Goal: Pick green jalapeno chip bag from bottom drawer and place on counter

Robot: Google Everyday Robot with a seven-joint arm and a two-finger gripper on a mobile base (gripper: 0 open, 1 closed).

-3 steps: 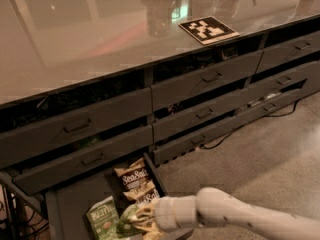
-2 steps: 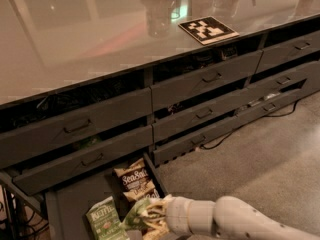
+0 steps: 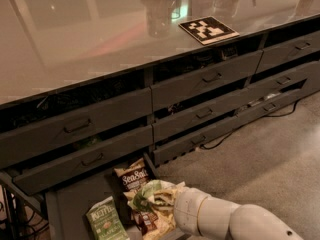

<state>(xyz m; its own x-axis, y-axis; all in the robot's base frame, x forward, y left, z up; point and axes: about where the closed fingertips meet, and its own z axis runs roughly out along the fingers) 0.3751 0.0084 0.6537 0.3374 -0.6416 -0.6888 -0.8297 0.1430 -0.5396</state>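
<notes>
**Entry: changes over the last second**

- **Gripper** (image 3: 166, 206): shifted slightly higher and to the right in the frame. It is now sunk into the crumpled bag (image 3: 150, 194) at the right side of the drawer (image 3: 72, 201).
- **Bag**: earlier seen lower and flatter, close to the drawer's front edge. It is now bunched up and raised. It has been lifted above the Sea Salt bag (image 3: 133, 176), some of which is covered by it.
- **Arm** (image 3: 235, 223): the long, slender forearm first recorded reaching in from the right edge has been replaced by a thicker, foreshortened wrist and elbow (apparently swung nearer the camera). Less of the lower right corner is now filled by it.
</notes>
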